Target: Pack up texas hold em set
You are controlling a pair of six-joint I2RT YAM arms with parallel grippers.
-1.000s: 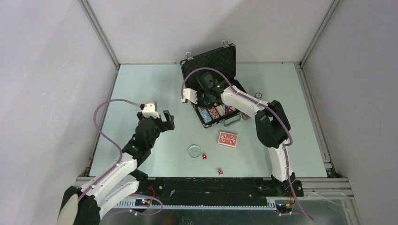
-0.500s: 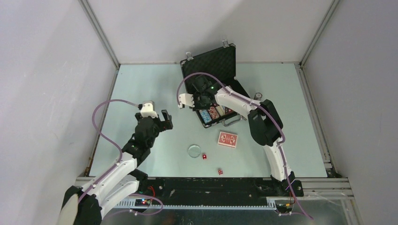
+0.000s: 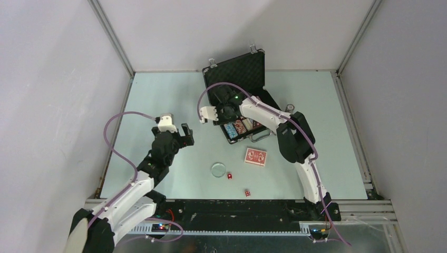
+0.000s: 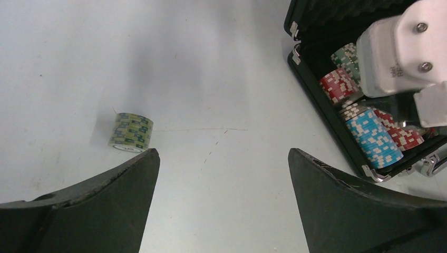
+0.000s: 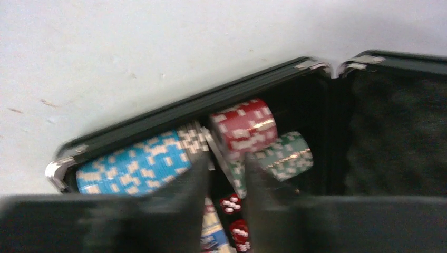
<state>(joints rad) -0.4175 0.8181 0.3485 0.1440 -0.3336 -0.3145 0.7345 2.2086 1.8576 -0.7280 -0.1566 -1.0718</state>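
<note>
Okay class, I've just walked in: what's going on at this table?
Two robot arms are packing a poker set. The right gripper is down in the open black briefcase, jaws slightly parted above the chip stacks inside. The left gripper hangs open over the table near a loose chip stack. A red-backed card deck, a clear disc and two red dice lie outside the case.

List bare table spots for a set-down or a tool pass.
Free: far-left corner, between the left table edge and the briefcase; right strip beyond the right arm. Crowded: ahead of the briefcase, where cards, clear disc and dice lie; a chip stack sits left of the briefcase.
</note>
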